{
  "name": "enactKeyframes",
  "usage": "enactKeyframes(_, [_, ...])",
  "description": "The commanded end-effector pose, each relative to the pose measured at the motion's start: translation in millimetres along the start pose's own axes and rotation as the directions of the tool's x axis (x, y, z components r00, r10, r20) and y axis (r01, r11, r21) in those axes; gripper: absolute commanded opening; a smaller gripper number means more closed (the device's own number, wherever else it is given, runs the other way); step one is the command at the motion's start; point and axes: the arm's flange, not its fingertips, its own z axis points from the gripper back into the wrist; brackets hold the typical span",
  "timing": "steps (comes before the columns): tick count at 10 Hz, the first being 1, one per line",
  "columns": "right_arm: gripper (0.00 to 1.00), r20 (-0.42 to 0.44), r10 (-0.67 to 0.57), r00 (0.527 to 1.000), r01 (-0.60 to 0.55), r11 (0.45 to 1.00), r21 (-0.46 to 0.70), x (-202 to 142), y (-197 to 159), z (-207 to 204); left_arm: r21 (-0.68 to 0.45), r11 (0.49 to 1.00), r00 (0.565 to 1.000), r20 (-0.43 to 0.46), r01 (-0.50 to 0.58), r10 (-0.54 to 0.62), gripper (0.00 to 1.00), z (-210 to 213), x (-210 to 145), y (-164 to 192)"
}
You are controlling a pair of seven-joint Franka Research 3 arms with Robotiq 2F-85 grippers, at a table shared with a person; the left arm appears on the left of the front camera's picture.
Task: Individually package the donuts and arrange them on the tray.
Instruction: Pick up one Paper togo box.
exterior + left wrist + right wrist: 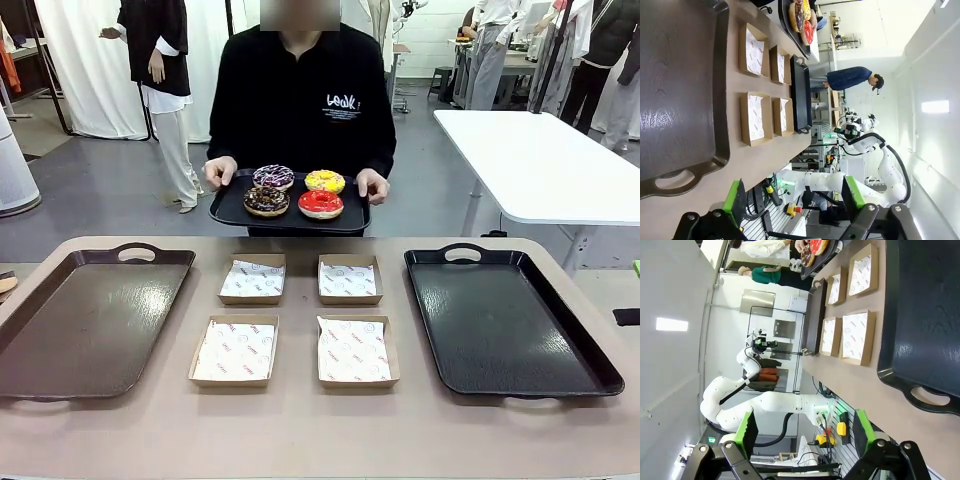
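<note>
Upper centre of the front view, the four donuts (296, 191) sit on a small black tray (228, 207) a person (300, 100) holds beyond the counter (300, 430); left end effector (795, 194) and right end effector (806, 427) gape apart (both empty)
</note>
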Motion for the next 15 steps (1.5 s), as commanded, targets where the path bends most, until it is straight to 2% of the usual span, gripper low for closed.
enactKeyframes(1, [1.00,0.009,0.005,1.000,-0.005,1.000,0.022,0.7,-0.7,0.2,-0.011,1.000,1.000,0.004,0.001,-0.001,1.00,-0.3,-0.2,0.2])
enactKeyframes(15, [1.00,0.009,0.005,1.000,-0.005,1.000,0.022,0.7,-0.7,0.2,-0.011,1.000,1.000,0.004,0.001,-0.001,1.00,-0.3,-0.2,0.2])
